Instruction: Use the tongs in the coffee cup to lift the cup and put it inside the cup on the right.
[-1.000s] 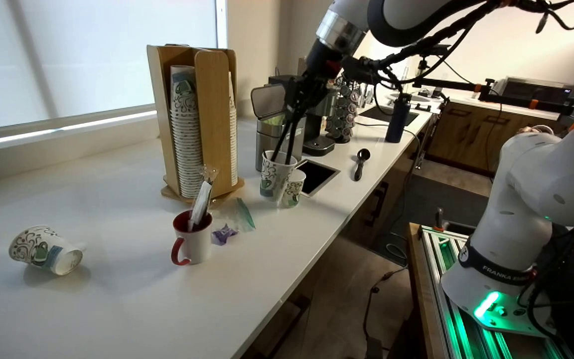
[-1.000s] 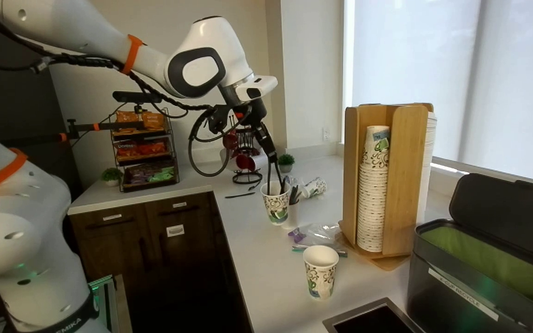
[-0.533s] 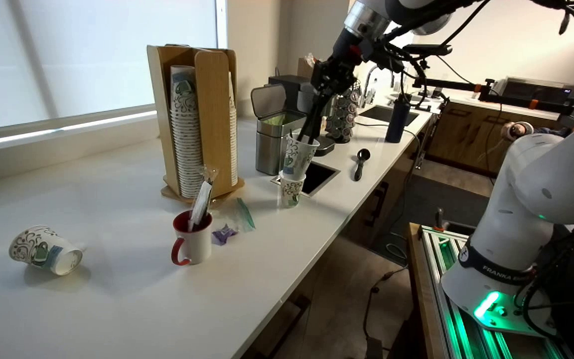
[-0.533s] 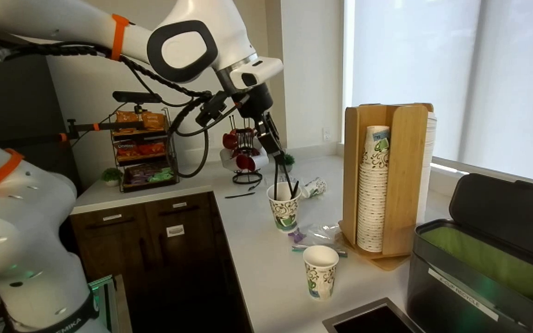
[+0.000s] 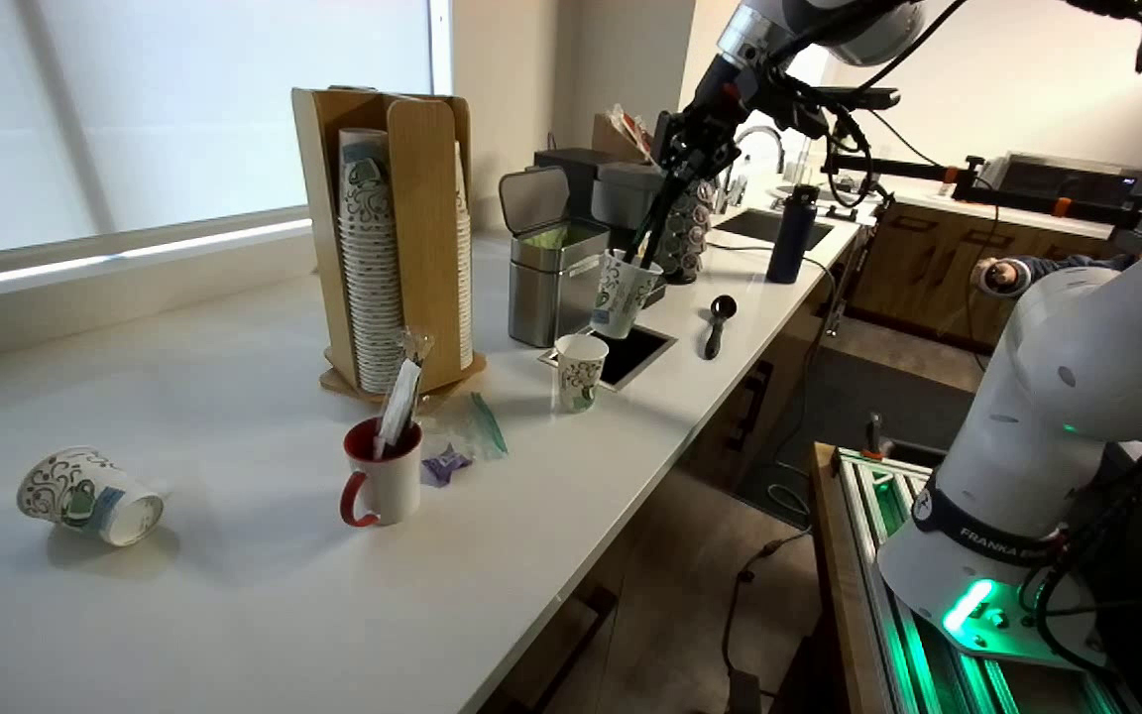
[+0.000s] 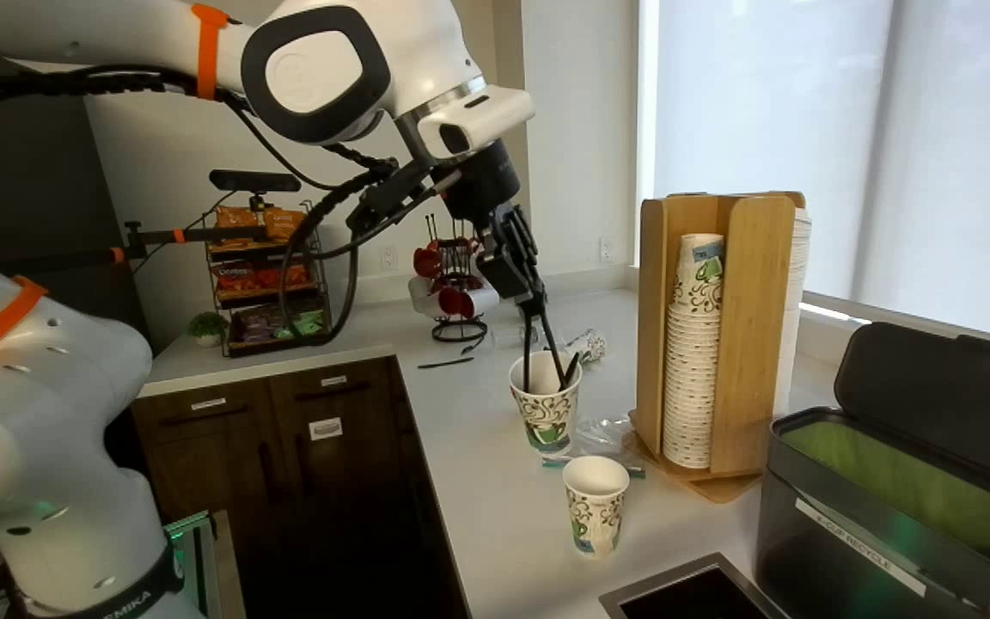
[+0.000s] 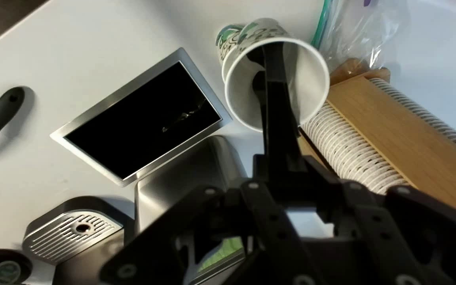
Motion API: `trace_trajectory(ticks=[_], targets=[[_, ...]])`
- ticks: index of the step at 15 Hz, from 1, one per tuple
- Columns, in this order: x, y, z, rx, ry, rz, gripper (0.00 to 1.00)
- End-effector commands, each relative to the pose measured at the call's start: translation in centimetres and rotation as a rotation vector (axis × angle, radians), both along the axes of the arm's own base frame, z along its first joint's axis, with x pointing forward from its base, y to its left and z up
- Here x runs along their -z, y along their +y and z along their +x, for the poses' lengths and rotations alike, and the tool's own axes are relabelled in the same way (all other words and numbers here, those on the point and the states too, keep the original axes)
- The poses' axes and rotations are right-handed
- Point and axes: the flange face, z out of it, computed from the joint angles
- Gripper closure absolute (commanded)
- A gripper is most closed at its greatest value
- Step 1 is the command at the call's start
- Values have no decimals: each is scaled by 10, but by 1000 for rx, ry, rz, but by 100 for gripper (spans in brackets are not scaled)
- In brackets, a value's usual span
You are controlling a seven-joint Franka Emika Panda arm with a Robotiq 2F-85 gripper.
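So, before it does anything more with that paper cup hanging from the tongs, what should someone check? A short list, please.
1. Pincer holding the black tongs: ok, they stick out from its tip.
2. Lifted cup upright: not ok, it leans in an exterior view.
3. Lifted cup off the counter: ok, it hangs in the air.
4. Firm hold on the lifted cup: cannot tell, the pictures don't show how tightly it is held.
5. Standing cup upright, mouth up: ok.
6. Lifted cup centred above the standing cup: not ok, it is off to one side in both exterior views.
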Motion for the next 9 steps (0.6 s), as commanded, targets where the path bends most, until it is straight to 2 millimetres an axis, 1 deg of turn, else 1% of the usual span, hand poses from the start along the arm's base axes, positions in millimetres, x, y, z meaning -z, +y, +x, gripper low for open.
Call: trace_trajectory(ticks=[1,3,4,5,8,9], targets=[[-1,-14,5,54,-1,22,93],[-2,-16,15,38,-21,40,93],[0,-9,21,-4,-23,55,93],[-2,-13,8,25,-6,25,73],[0,-7,19,3,-5,42,73],[0,-7,20,2,-5,43,93]])
